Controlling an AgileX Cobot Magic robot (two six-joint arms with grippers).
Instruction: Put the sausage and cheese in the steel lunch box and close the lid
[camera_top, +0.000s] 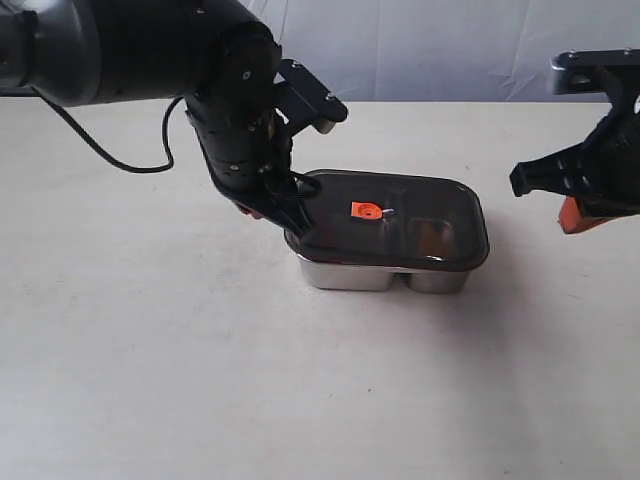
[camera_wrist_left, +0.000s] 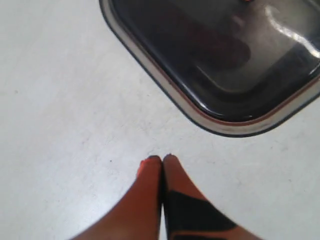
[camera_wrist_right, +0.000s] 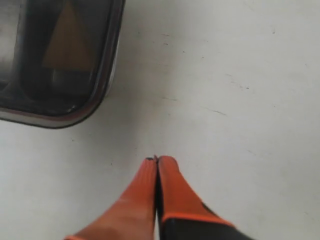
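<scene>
We find the light even, soft and moderately bright, apparently from overhead. The pale matte tabletop (camera_top: 150, 380) carries only a faint shadow beside the shiny stainless-steel lunch box (camera_top: 345, 275). White glare streaks cross the dark smoky translucent lid (camera_wrist_left: 225, 55) in the left wrist view. The left gripper (camera_wrist_left: 162, 159) and right gripper (camera_wrist_right: 157, 160) read soft and out of focus, being close to the lens. The exterior view is slightly grainy.

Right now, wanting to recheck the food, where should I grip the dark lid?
Probably take the dark smoky translucent lid by its short right edge, from the right: it lies flat, rim overhanging the shiny steel lunch box, and the left end effector crowds the other end.
</scene>
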